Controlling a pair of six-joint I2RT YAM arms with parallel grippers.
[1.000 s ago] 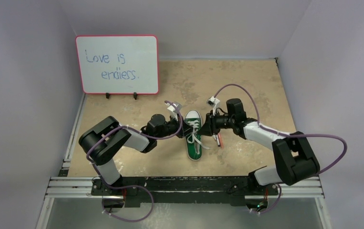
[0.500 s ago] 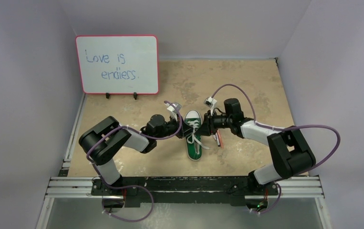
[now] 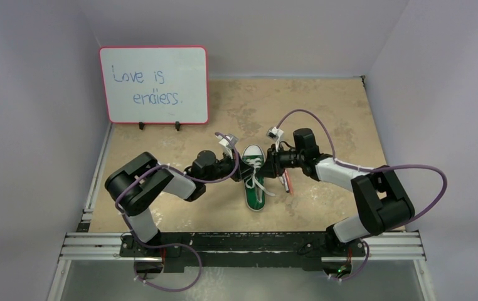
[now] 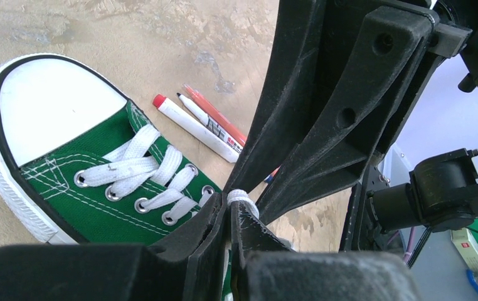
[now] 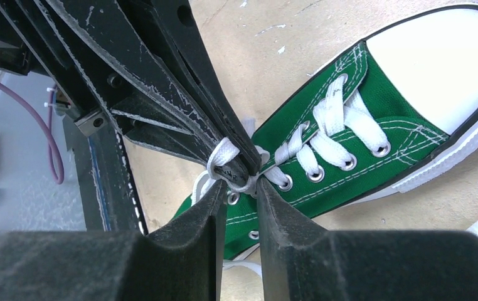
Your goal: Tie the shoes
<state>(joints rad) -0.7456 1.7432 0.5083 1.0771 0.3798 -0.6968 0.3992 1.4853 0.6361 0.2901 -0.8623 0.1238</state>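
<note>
Left tool apparently pinches one lace [image 4: 239,196] over the sneaker [image 4: 89,210], and right tool is still closing on it.

1. A green sneaker [image 3: 256,195] lies near the middle of the tan table [image 3: 337,106], with its white toe cap toward 12 o'clock and its heel toward 6 o'clock.
2. The left gripper [image 3: 240,168] reaches the shoe from 9 o'clock, at the white laces [image 3: 253,170].
3. The right gripper [image 3: 269,165] reaches the shoe from 3 o'clock and faces the left one across the laces; the left one's jaws are shut and the right one's are still closing.
4. Thin pens [image 3: 287,183] lie just beside the shoe at 3 o'clock.
5. A red-framed whiteboard [image 3: 154,84] stands at 10 o'clock and reads "Love is endless."
</note>
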